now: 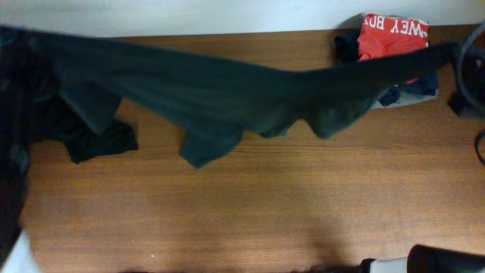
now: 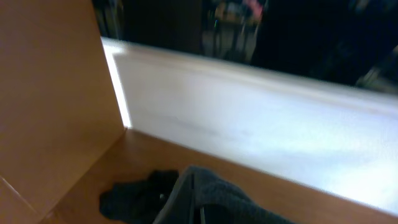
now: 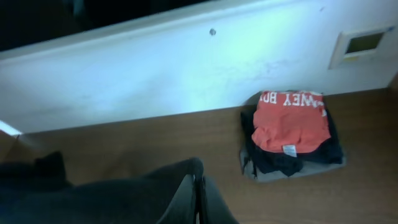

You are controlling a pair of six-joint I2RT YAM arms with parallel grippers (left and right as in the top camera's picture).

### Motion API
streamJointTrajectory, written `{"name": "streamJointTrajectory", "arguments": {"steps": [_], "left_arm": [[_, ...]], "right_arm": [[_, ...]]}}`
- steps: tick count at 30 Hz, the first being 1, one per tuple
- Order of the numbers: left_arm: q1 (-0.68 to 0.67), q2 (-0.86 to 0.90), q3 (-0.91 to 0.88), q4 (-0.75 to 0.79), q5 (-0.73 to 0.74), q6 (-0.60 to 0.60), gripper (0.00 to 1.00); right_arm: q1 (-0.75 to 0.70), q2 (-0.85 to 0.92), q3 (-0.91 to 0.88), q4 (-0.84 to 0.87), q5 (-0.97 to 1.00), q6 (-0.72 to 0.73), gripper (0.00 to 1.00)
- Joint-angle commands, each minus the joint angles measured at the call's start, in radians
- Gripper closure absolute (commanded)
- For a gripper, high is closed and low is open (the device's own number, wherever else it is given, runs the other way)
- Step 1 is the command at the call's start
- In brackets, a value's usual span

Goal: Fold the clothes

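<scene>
Far left of the stack (image 1: 394,57), the left gripper (image 2: 186,202) shows only in its own wrist view. Its fingers are pressed together, clamped on a fold of the shirt (image 1: 220,91). Just beyond them a heap (image 1: 98,140) of black cloth lies crumpled on the table (image 1: 303,205), well left of the stack and near the table's left edge.

From that grip the dark green shirt stretches rightward as one long band, held up off the wood and sagging in the middle. One sleeve (image 1: 95,114) droops above the heap. A second sleeve (image 1: 208,148) hangs lower, about midway between the heap and the stack. Further right the hem bunches into small folds, and the band narrows to a strip that crosses over the stack's middle in the overhead view.

The stack sits at the table's far right corner against the white wall (image 3: 155,68). A red shirt (image 1: 390,36) with white lettering lies on top, over dark and grey folded layers.

Just right of the stack the strip ends at the right gripper (image 3: 198,199). Its fingers are closed tight together, with the shirt's cloth gathered around them. In that wrist view the stack lies up and to the right of the fingers, clear of them.
</scene>
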Motion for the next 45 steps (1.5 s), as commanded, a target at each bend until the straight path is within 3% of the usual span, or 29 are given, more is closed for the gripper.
{"name": "streamJointTrajectory", "arguments": {"steps": [1, 10, 19, 34, 45], "left_arm": [[-0.003, -0.071, 0.007, -0.006, 0.047, 0.016, 0.99], [-0.003, -0.177, 0.007, -0.046, 0.127, 0.016, 0.99], [-0.003, -0.013, 0.007, -0.06, 0.158, 0.016, 0.99], [-0.003, 0.55, 0.007, 0.054, 0.158, 0.016, 0.99], [-0.003, 0.855, 0.007, 0.227, 0.157, 0.016, 0.99]], "right_arm": [[-0.019, -0.073, 0.008, -0.016, 0.008, -0.017, 0.96], [-0.018, -0.225, 0.008, -0.023, 0.056, -0.013, 0.96], [-0.018, -0.143, -0.02, -0.023, 0.08, -0.013, 0.96], [0.026, 0.398, -0.027, 0.019, -0.057, -0.113, 0.96], [0.136, 0.801, -0.027, 0.392, -0.046, -0.105, 0.96]]}}
